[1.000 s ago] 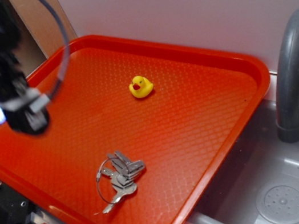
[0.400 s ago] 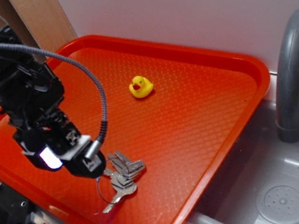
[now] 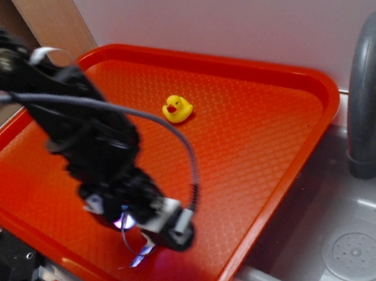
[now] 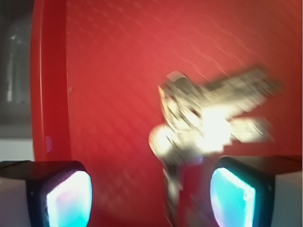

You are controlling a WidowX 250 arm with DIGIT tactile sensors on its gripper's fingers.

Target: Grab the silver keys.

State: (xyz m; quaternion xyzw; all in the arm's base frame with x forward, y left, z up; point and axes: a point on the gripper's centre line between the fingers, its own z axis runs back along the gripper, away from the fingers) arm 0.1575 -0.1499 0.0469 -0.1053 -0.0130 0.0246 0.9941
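On the textured red plastic tray [image 3: 261, 142], the black tool [image 4: 151, 191] hangs spread wide over the bunch of flat silver metal keys [image 4: 208, 118], gripping nothing; blur smears them, and the arm hides most from outside.

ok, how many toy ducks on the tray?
1. The yellow duck sits toward the back of the red tray. The arm covers part of the front, so something small could be hidden there.

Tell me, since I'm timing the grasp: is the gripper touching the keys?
No. The blurred wrist view shows the keys ahead of the open gripper; neither finger touches them. The exterior view hides them.
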